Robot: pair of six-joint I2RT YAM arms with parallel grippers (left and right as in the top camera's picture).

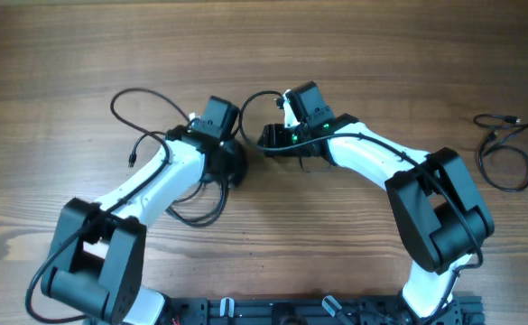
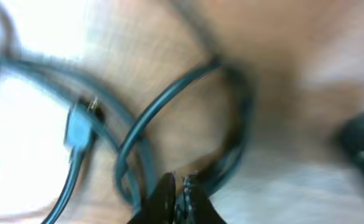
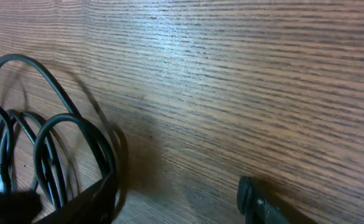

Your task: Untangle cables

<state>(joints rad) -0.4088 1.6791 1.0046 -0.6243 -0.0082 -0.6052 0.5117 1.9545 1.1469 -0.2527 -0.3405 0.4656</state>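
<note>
Wooden tabletop (image 1: 336,54) carries the tangled cables (image 3: 66,116) at centre-left, partly hidden beneath the 2 arms; 1 separate cord (image 1: 496,135) lies far right. Left pincer (image 2: 177,196) is closed, blur hiding whether it nips a strand. Right pincer (image 3: 175,196) stands wide, loops beside 1 cut-off finger.

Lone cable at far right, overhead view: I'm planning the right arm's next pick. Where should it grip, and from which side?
Probably take the lone cable at its wide loop toward the robot, coming straight down. It lies flat on the table, and a single strand runs clear there, whereas the strands bunch and cross near the plugs.
</note>
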